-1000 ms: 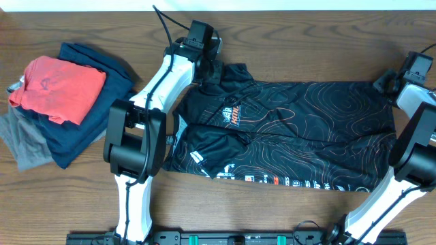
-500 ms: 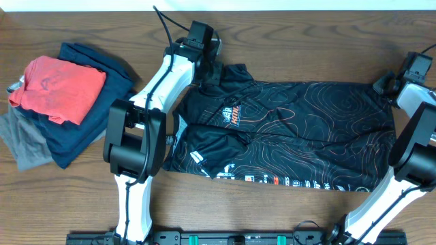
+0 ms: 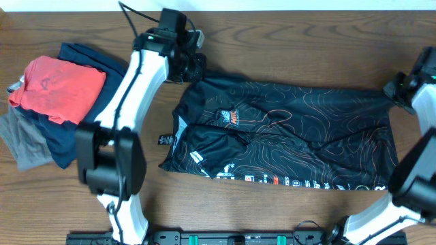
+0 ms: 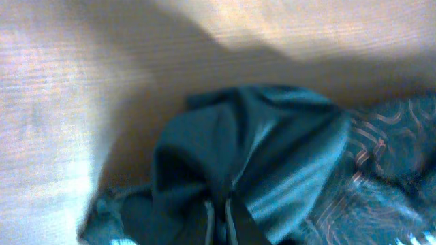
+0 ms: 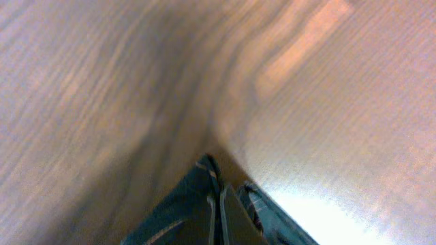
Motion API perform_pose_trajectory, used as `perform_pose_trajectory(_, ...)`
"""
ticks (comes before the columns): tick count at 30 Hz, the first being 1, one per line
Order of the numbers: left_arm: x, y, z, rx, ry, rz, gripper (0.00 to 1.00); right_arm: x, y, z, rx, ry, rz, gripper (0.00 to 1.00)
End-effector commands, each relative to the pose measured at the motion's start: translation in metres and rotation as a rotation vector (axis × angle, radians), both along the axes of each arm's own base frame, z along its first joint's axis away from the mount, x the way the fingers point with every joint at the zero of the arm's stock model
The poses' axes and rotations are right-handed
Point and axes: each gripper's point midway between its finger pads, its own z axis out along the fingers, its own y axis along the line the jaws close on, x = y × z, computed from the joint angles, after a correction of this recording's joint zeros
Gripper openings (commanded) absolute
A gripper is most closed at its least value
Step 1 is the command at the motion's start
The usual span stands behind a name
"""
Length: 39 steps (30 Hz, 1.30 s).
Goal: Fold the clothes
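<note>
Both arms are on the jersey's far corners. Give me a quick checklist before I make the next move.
1. Left tool shut on the jersey at its collar-end corner: ok, cloth bunched in it.
2. Right tool shut on the hem-end corner: ok, cloth pinched.
3. Far edge straight between the tools: ok in the overhead view.
4. Jersey body flat: not ok, folds and creases near the orange logo.
5. Folded pile apart from the jersey: ok.
6. Depth of each grip: cannot tell, both wrist views are blurred.
</note>
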Motion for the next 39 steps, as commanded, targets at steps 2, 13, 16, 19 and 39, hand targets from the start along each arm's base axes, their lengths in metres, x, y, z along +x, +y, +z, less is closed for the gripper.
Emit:
perform_pose_trajectory(2, -0.034, 0.006, 0.007, 0.008, 0.109, 0.001, 0.06, -0.037, 0.002, 0.022, -0.036, 0.100, 0.003, 0.01)
perform_pose_trajectory(13, -0.108, 0.027, -0.005, 0.106, 0.404, -0.047, 0.06, -0.131, 0.006, 0.026, -0.089, 0.486, -0.049, 0.02)
perform_pose_trajectory(16, -0.120, 0.034, -0.010, 0.148, 0.451, -0.044, 0.06, -0.133, 0.007, 0.026, -0.084, 0.496, -0.047, 0.04)
perform_pose_trajectory(19, -0.129, 0.035, -0.017, 0.156, 0.487, -0.049, 0.06, -0.135, 0.005, 0.026, -0.093, 0.505, -0.050, 0.04)
perform_pose_trajectory(39, -0.178, 0.014, -0.045, 0.191, 0.621, -0.144, 0.12, -0.132, 0.025, 0.004, 0.098, 0.451, 0.006, 0.38)
